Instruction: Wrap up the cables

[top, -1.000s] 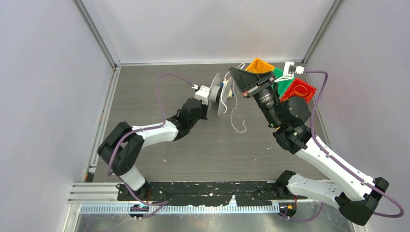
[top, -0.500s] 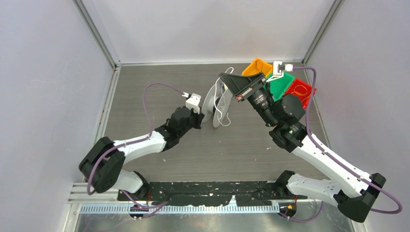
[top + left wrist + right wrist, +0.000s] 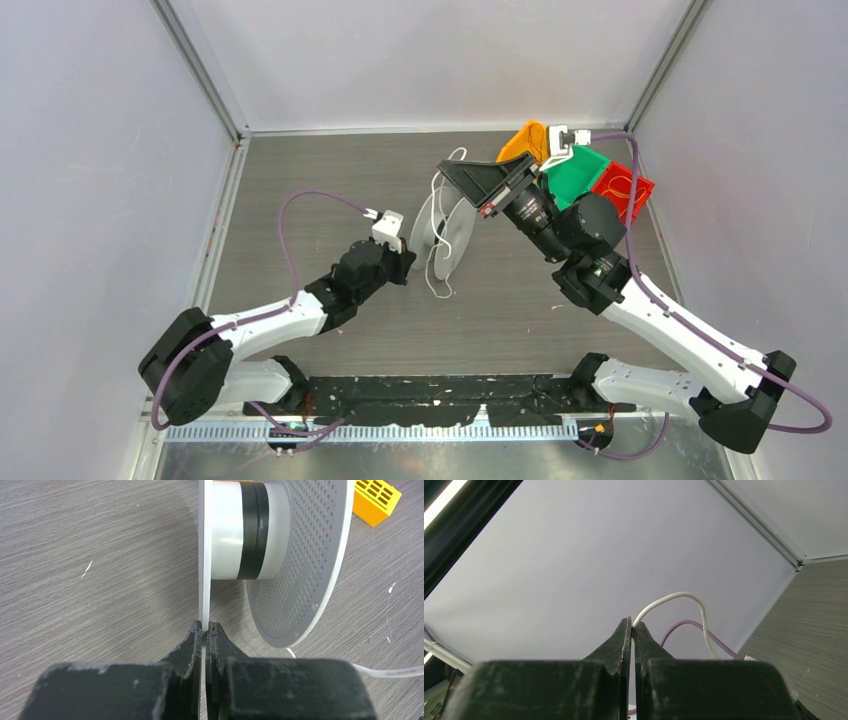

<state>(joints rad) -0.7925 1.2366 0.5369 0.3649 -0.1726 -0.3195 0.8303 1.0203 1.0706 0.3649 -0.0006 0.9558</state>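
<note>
A grey spool [image 3: 445,228] with two perforated discs and a white-and-black hub [image 3: 245,530] stands on edge at mid-table. My left gripper [image 3: 206,625] is shut on the rim of its near disc [image 3: 204,555]. The thin white cable [image 3: 437,262] loops over and beside the spool and hangs down to the table. My right gripper [image 3: 632,622] is shut on the cable [image 3: 674,597], which arcs out of its tips; in the top view it [image 3: 452,170] is raised just behind the spool.
Orange [image 3: 527,141], green [image 3: 578,172] and red [image 3: 620,190] bins sit at the back right, the red one with orange wire. An orange block [image 3: 377,497] lies beyond the spool. Purple arm cords [image 3: 310,197] arch over the left arm.
My left gripper has drawn the spool toward the near left. My right gripper has followed leftward with the cable, which now drapes closer around the spool.
</note>
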